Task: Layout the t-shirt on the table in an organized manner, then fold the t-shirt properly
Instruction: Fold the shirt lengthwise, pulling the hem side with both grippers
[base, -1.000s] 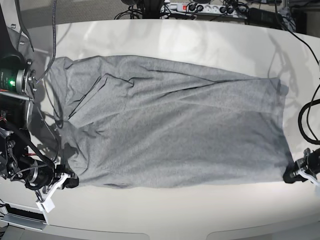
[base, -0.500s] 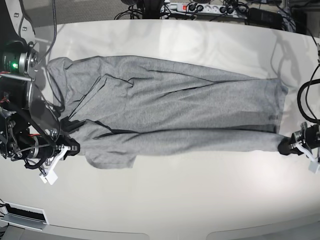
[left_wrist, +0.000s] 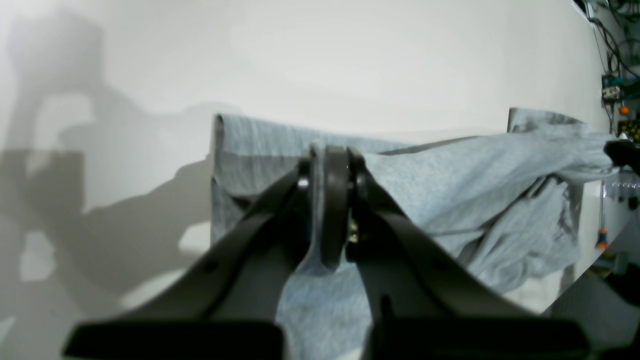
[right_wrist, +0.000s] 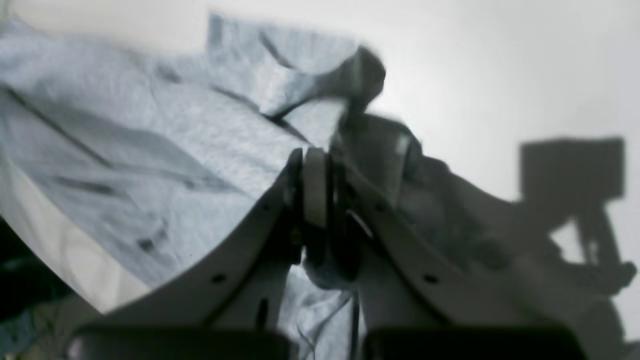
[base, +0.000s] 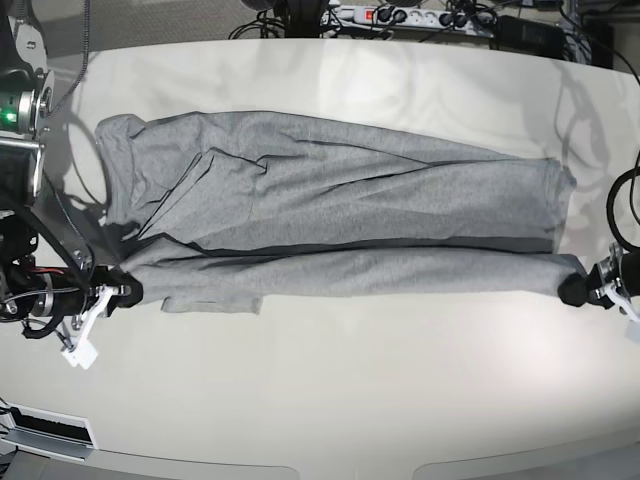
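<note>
The grey t-shirt (base: 330, 190) lies lengthwise across the off-white table (base: 330, 400). Its near edge is raised and pulled taut into a long band between my two grippers. My left gripper (base: 572, 288) is at the right end of the band in the base view. It is shut on a corner of the fabric, and the left wrist view shows the jaws (left_wrist: 331, 156) pinched on grey cloth (left_wrist: 450, 170). My right gripper (base: 127, 292) is shut on the opposite end. In the blurred right wrist view its jaws (right_wrist: 317, 162) clamp bunched cloth (right_wrist: 150, 150).
A power strip and cables (base: 400, 15) lie beyond the table's far edge. A black cable loop (base: 612, 215) hangs at the right. An arm base with a green light (base: 12, 110) stands at the far left. A white tag (base: 80, 352) dangles under the right arm.
Both grippers have carried the shirt's near edge away from the table's front towards the middle. The near half now hangs as a narrow taut band. Both stayed shut throughout.
</note>
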